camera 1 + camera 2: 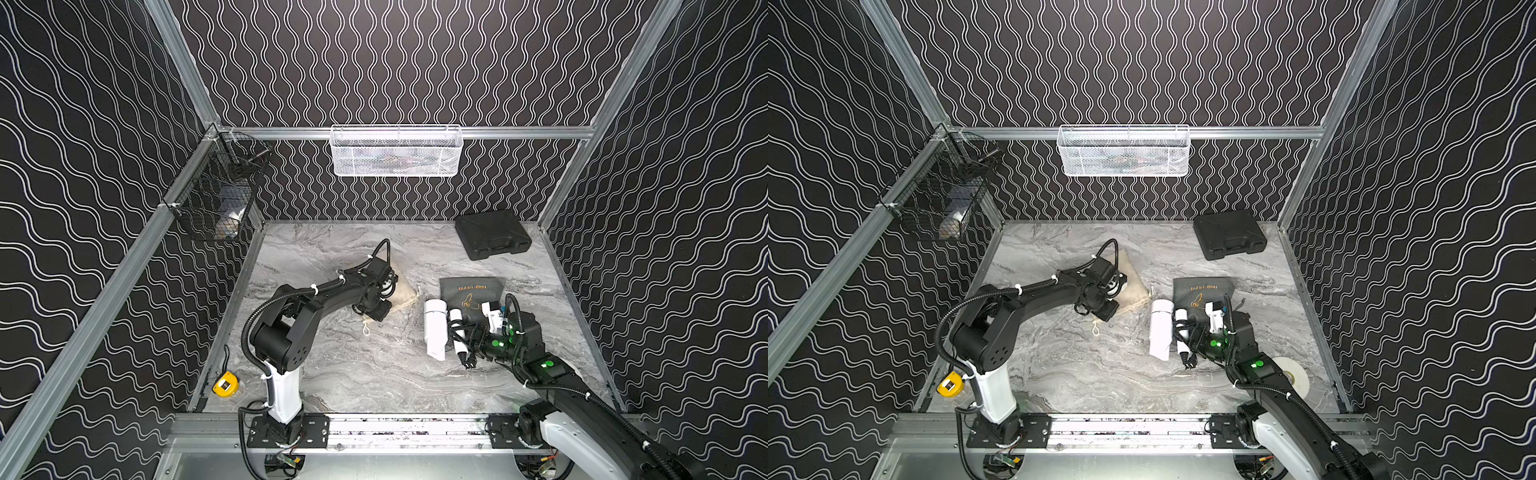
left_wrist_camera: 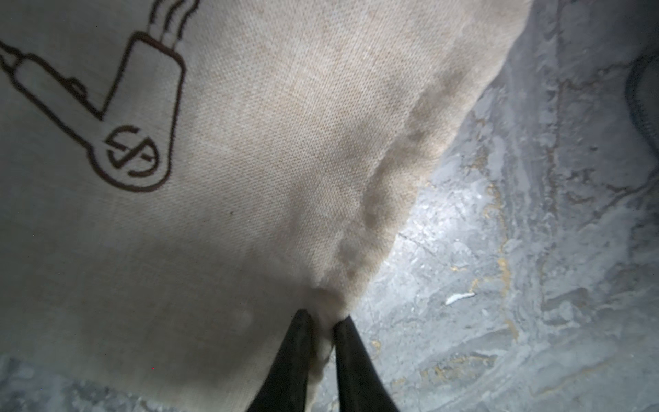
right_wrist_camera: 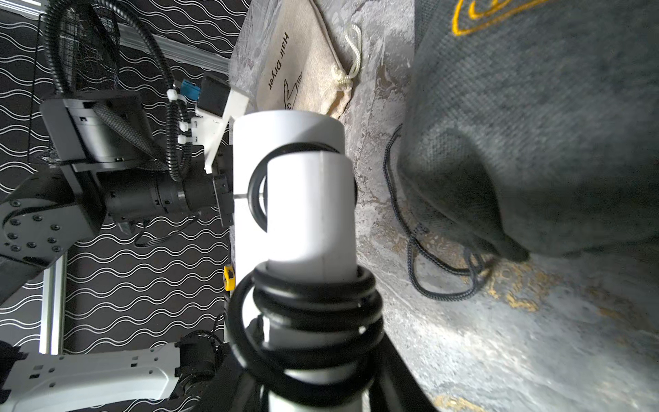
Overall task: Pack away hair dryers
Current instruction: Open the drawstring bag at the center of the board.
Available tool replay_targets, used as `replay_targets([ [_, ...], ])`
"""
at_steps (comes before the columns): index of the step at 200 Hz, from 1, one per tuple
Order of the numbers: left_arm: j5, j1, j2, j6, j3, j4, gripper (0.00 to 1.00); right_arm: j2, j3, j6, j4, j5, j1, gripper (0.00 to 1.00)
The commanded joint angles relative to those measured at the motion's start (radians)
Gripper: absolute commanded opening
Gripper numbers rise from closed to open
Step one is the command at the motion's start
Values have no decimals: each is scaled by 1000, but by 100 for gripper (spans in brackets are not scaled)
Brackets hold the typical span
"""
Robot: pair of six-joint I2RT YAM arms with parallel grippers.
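Note:
A white hair dryer [image 1: 434,328] [image 1: 1160,332] is held above the marble table, with black cord wound round its handle [image 3: 310,214]. My right gripper [image 3: 313,356] is shut on that corded handle, one finger on each side. Just behind it lies the grey pouch [image 1: 473,291] [image 3: 535,125], its drawstring loose on the table. My left gripper [image 2: 322,319] is closing on the edge of the beige pouch [image 2: 249,142] [image 1: 405,295], with cloth bunched between its black fingertips [image 2: 303,321]. In both top views the left wrist hides those fingers.
A black hard case [image 1: 492,235] sits at the back right. A white mesh basket [image 1: 395,151] hangs on the back rail and a black wire basket [image 1: 220,195] at the left corner. A yellow tape measure [image 1: 226,385] lies front left, a white roll [image 1: 1291,376] front right.

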Motion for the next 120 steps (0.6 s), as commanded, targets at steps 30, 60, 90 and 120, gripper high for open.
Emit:
replay_targets([
  [30,51,-5,-18,0,-4,4,14,10,16,-25,24,-19,0,15],
  [60,37,-15,-44,-9,-13,17,4,29,42,-90,-37,-10,0,14],
  [90,12,-41,-106,-15,-46,66,0,64,56,-145,-61,-26,3,13],
  [120,-4,-55,-166,-36,-75,111,0,71,72,-191,-94,-9,7,11],
])
